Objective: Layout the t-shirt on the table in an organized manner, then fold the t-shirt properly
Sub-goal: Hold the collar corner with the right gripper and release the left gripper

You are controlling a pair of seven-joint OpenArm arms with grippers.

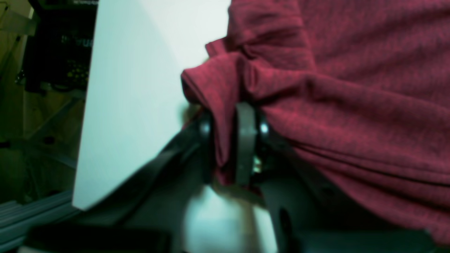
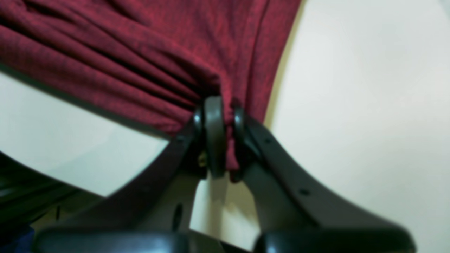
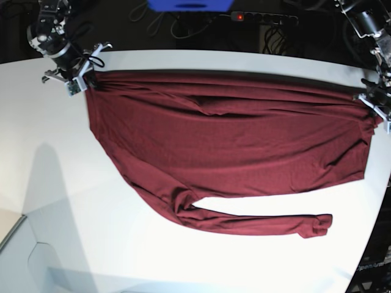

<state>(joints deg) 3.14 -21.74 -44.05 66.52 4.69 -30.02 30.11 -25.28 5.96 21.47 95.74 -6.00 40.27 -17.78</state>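
I can't read any words, numbers or signs here. My shirt (image 3: 232, 146) is plain dark red, with no print or tag showing. The table (image 3: 73, 244) is plain white, with nothing written on it. In my left wrist view, a dark box (image 1: 59, 45) past the table edge has some faint glowing marks on it, but they are too blurry for me to read.
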